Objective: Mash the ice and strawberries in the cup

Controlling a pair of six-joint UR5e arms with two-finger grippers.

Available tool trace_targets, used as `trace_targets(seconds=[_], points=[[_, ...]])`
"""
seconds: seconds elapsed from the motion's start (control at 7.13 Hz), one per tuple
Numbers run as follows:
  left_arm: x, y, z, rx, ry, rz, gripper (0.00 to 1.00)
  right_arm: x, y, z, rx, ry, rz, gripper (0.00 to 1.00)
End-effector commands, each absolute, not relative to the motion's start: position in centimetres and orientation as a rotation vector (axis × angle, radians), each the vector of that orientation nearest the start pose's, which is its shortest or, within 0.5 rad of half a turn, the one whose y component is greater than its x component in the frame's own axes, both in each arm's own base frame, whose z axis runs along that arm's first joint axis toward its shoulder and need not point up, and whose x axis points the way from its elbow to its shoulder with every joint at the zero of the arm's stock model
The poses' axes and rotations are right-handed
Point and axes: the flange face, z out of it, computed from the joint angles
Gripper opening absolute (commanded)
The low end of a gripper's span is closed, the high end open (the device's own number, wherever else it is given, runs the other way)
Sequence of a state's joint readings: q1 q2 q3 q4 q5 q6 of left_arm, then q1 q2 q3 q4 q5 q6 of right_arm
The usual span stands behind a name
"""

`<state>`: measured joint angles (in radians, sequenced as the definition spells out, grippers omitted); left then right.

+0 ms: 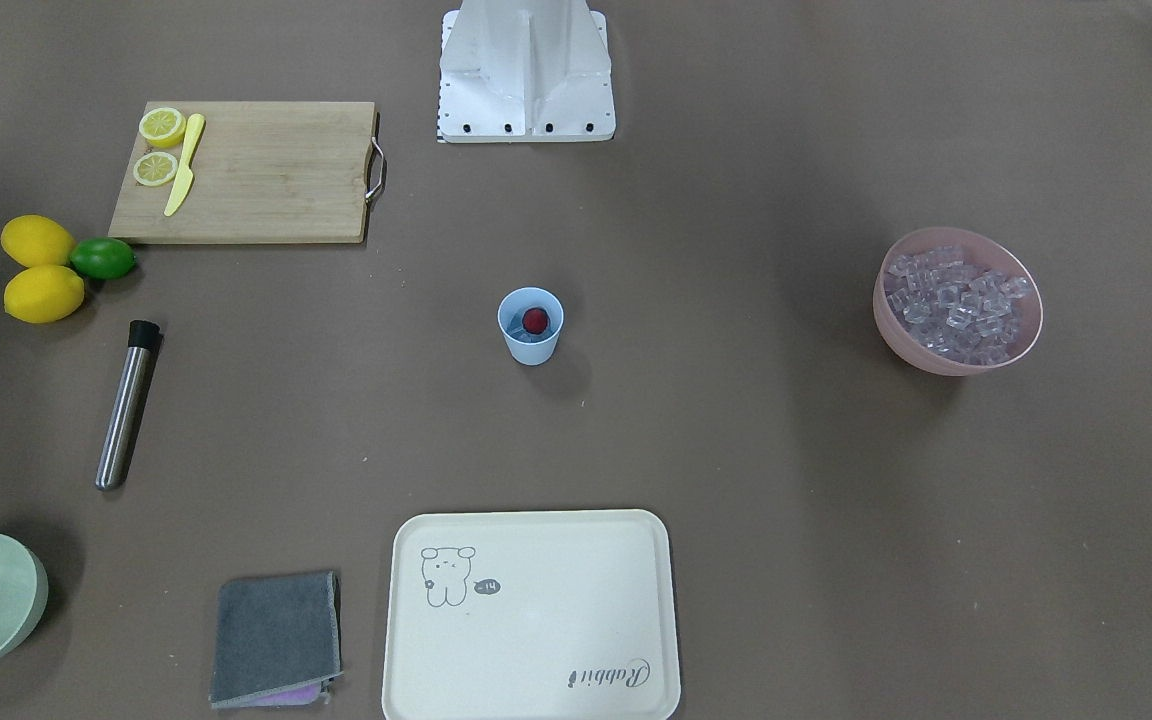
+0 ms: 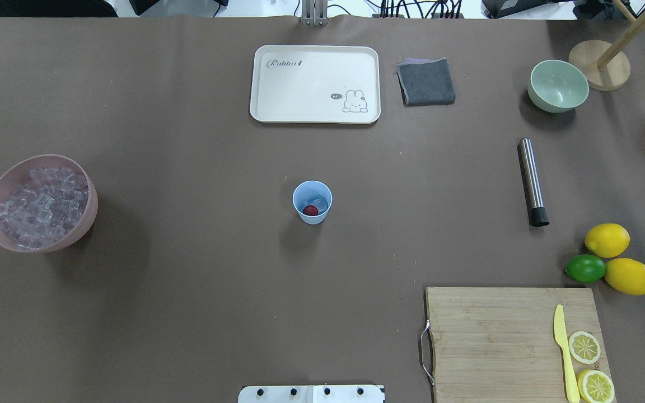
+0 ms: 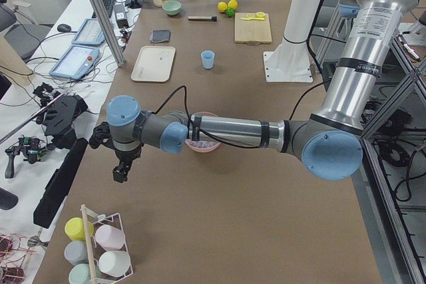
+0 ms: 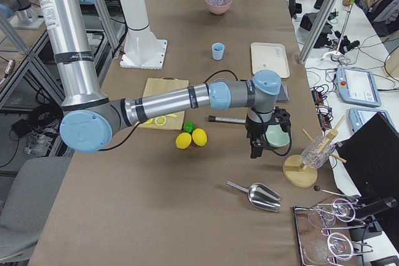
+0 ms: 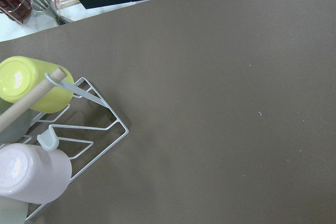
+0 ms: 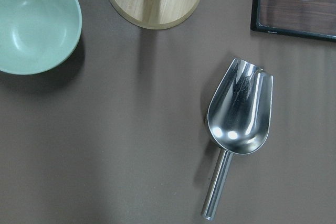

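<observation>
The light-blue cup [image 1: 531,345] [image 2: 312,217] stands upright mid-table. Inside it lies a red strawberry [image 1: 534,319] [image 2: 311,210] beside a clear piece of ice [image 2: 318,200]. More ice [image 1: 956,300] [image 2: 37,204] fills a pink bowl [image 1: 911,355] [image 2: 86,221] far off on the left arm's side. My left gripper [image 3: 120,174] hangs beyond that bowl near a cup rack; I cannot tell its state. My right gripper [image 4: 254,149] hangs by the green bowl [image 4: 277,136], far from the cup; it is open. Neither wrist view shows any fingers.
A steel cylinder with a black end [image 2: 532,182] lies on the right arm's side. Nearby are lemons [image 2: 607,239], a lime [image 2: 585,268], a cutting board [image 2: 490,341] with knife and lemon slices, a tray [image 2: 277,95], a grey cloth [image 2: 426,82] and a metal scoop [image 6: 239,114].
</observation>
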<state>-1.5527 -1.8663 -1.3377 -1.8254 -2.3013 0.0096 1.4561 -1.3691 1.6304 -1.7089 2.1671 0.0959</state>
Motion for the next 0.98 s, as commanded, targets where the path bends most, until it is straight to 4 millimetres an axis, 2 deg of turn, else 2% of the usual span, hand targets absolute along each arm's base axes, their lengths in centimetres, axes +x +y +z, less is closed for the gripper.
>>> trace_targets(seconds=[0.0, 0.14, 0.84], points=[[-5.2, -63.4, 58.3, 0.300, 0.732, 0.143, 0.97, 1.2, -57.4, 55.0, 0.050, -0.614, -0.051, 1.00], [-5.2, -63.4, 57.9, 0.297, 0.733, 0.142, 0.97, 1.1, -57.6, 54.6, 0.057, -0.615, -0.048, 1.00], [-5.4, -62.7, 59.0, 0.282, 0.730, 0.115, 0.98, 0.9, -57.7, 53.6, 0.074, -0.629, -0.063, 1.00]])
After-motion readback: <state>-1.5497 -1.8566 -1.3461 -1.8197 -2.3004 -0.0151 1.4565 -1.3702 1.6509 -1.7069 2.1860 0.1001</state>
